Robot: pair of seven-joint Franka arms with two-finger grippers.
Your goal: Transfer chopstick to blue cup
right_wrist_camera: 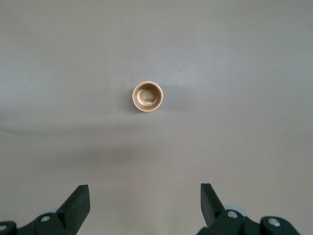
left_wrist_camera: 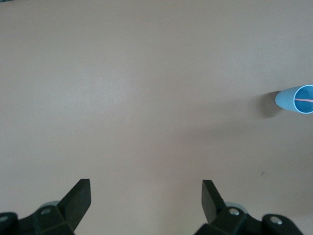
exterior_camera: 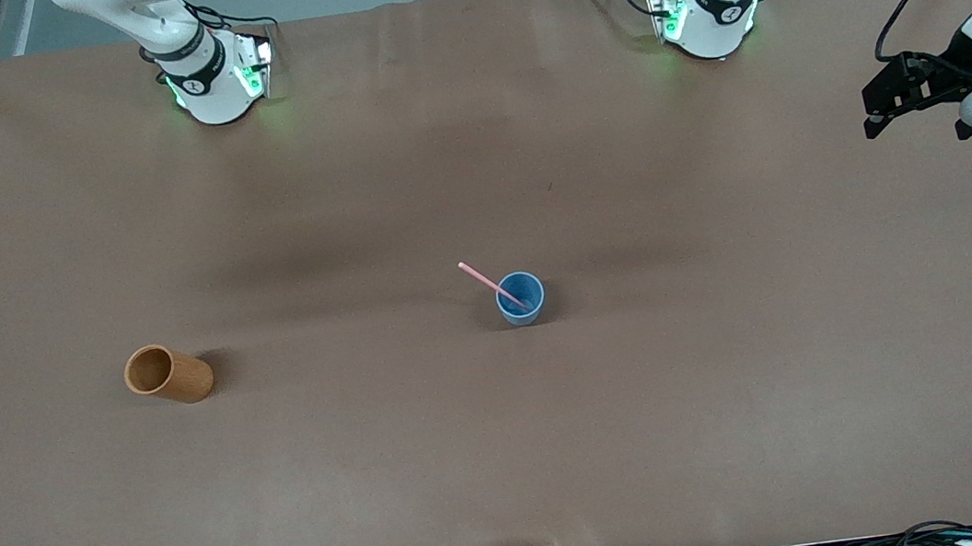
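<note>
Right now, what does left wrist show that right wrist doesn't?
Left wrist only: the blue cup with the chopstick in it, seen as a thin pink line across its mouth, and the open left gripper.
Right wrist only: the orange-brown cup, empty and seen from straight above, and the open right gripper.
Both: bare brown table, and open fingers holding nothing.
</note>
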